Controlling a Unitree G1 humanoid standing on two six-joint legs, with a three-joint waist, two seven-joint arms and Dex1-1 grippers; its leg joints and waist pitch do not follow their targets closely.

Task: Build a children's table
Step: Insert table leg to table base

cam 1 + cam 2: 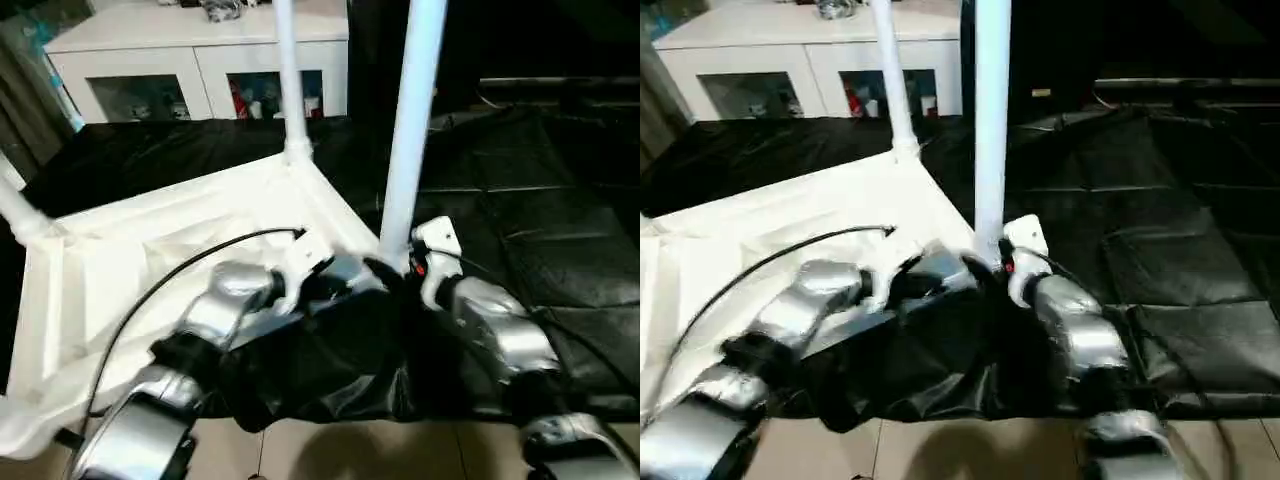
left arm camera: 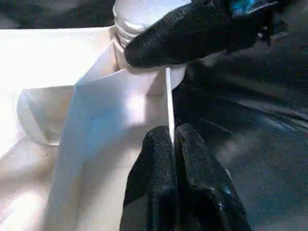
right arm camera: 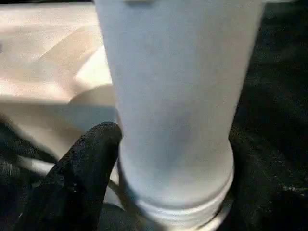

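The white tabletop (image 1: pixel 150 250) lies upside down on a black sheet, its ribbed underside facing up. Three white legs stand in its corner sockets: one at the back corner (image 1: pixel 288 80), one at the left edge (image 1: pixel 18 212), and a near one (image 1: pixel 410 120) at the right corner in front of me. My left gripper (image 2: pixel 172 132) is shut on the tabletop's thin rim wall (image 2: pixel 169 96) right beside that near corner. My right gripper (image 3: pixel 173 149) is closed around the base of the near leg (image 3: pixel 173 72), with one black finger (image 3: pixel 86 159) pressed against its side.
A black sheet (image 1: pixel 530 200) covers the work table under and to the right of the tabletop. A white cabinet (image 1: pixel 200 60) with glass fronts stands behind. A black cable (image 1: pixel 180 265) arcs over my left forearm. Beige floor (image 1: pixel 330 450) shows below the sheet's near edge.
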